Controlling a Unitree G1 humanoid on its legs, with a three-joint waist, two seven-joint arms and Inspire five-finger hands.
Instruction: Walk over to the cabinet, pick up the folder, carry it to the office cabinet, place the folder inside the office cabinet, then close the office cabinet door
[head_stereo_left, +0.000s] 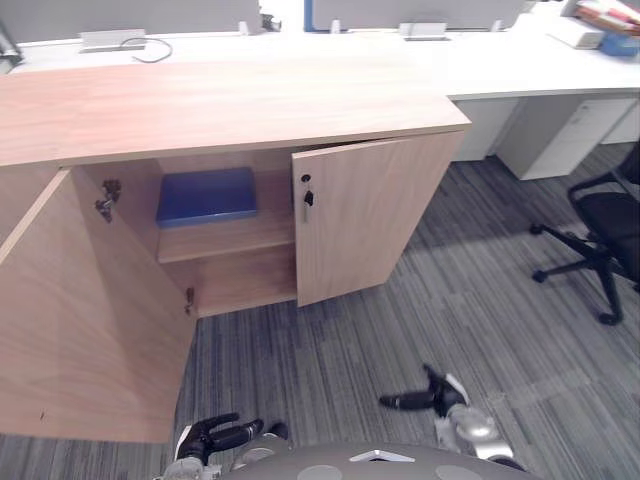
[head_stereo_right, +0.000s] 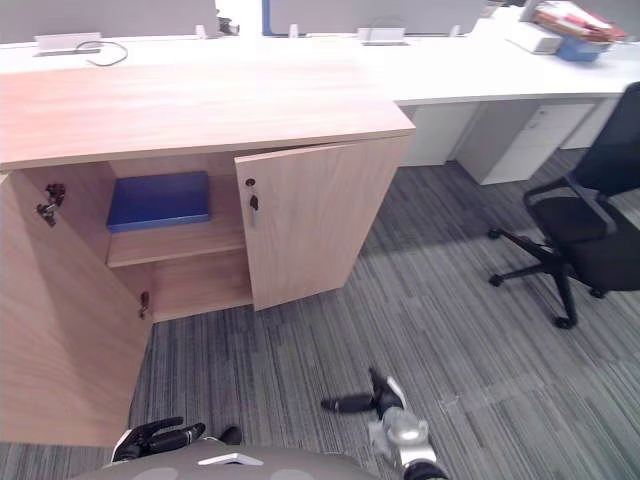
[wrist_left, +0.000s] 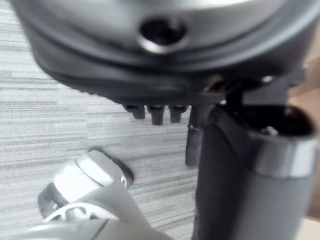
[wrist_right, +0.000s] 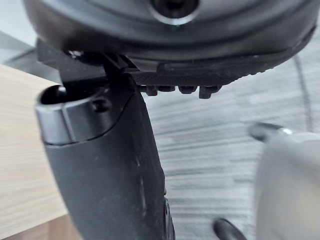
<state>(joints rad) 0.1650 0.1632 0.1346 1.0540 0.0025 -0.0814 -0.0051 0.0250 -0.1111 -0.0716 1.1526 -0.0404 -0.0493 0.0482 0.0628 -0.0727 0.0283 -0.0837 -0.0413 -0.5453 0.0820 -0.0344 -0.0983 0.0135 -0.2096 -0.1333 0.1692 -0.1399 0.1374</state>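
Left hand (head_stereo_left: 215, 437) sits low at the picture's lower edge, its wrist cut off there. Fingers lie stretched out and loose, nothing between them and the thumb. In its own wrist view only the short tips of the fingers (wrist_left: 156, 114) peek from under the palm, over carpet.

Right hand (head_stereo_left: 428, 396) hangs over the grey striped carpet (head_stereo_left: 400, 320), fingers likewise straight and relaxed, empty, touching nothing. Its wrist view shows the fingertips (wrist_right: 185, 90) foreshortened, the thumb bulking large in front.

Both hands well apart from the cabinet (head_stereo_left: 230, 110).

Hidden or cut off:
- right half of the cabinet's inside is screened by the right door (head_stereo_left: 360, 220), which stands ajar with a key (head_stereo_left: 308, 198) in its lock
- left door (head_stereo_left: 80, 320) swung wide, running off the left edge and covering part of the lower compartment
- office chair (head_stereo_left: 610, 225) cropped at the right edge
- items on the white desk (head_stereo_left: 520, 60) behind too small to tell

Blue folder (head_stereo_left: 206, 195) lies flat on the upper shelf (head_stereo_left: 230, 238), inside the open left half, towards the back.
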